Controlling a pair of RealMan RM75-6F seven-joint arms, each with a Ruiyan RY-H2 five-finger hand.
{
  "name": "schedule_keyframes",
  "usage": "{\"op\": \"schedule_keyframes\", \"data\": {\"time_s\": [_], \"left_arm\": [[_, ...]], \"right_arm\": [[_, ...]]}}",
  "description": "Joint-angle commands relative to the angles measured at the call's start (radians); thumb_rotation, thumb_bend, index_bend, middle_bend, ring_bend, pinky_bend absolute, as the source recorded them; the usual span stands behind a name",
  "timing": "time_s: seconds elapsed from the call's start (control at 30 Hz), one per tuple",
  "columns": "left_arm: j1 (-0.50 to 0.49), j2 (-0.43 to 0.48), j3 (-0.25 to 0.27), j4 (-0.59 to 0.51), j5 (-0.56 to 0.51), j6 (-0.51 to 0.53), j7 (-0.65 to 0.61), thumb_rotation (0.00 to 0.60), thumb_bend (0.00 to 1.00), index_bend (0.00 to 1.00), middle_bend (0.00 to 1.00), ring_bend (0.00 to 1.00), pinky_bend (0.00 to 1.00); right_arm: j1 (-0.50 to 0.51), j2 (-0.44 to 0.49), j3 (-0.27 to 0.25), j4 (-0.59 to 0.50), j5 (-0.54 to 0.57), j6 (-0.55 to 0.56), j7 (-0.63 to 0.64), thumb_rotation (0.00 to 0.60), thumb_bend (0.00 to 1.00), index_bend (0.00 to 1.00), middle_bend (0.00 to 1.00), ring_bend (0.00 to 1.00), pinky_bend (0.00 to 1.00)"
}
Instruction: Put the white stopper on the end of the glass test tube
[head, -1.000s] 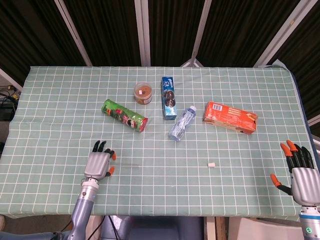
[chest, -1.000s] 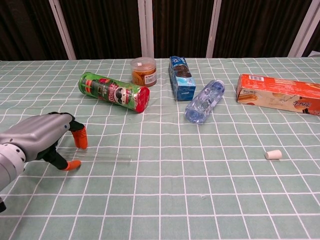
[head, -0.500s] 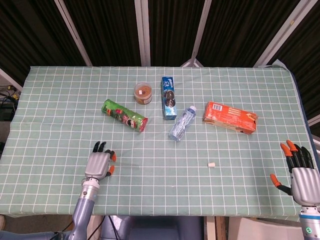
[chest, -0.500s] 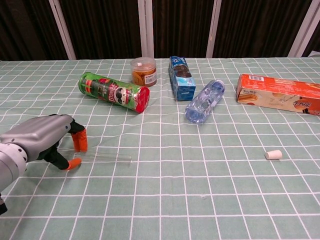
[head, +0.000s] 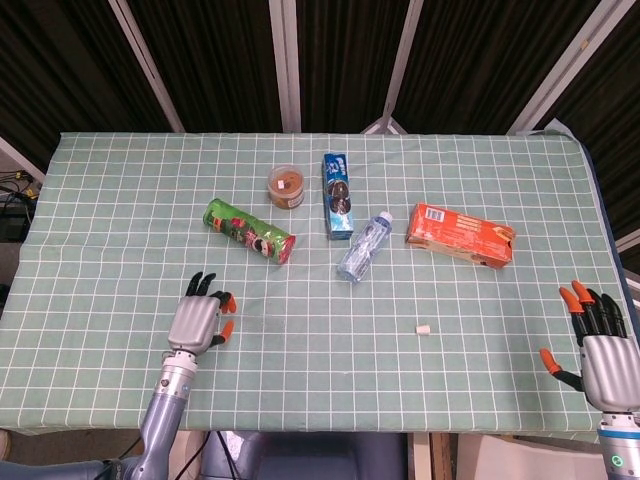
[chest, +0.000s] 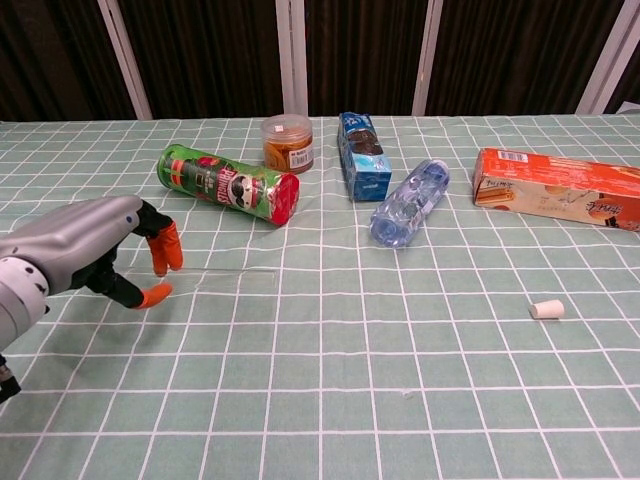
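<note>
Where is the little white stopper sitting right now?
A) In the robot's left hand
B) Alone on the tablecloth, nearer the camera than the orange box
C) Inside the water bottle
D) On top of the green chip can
B: the white stopper lies by itself on the checked cloth, nearer the camera than the orange box; neither the left hand nor the right hand touches it.
</note>
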Motion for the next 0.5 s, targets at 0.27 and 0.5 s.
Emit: {"op": "schedule_keyframes", "data": {"time_s": [0.27,0.5], "left_arm": [[-0.028,0.058,-0.027,0.053,0.132,-0.040,-0.234,0.600,0.67,0.58,0.49,0.10,0.00],[-0.057,0.105,-0.083,0.024,0.158,-0.059,-0.329,0.600,0.67,0.58,0.49,0.10,0.00]], "right_arm": [[0.023,-0.011,0.008,-0.019,0.010,-0.034,-0.041,0.600,0.31,0.00,0.00,0.00,0.00],[0.076,-0.037,0.029,-0.053,0.044,-0.113,-0.107,0.600,0.31,0.15,0.05,0.00,0.00]]}}
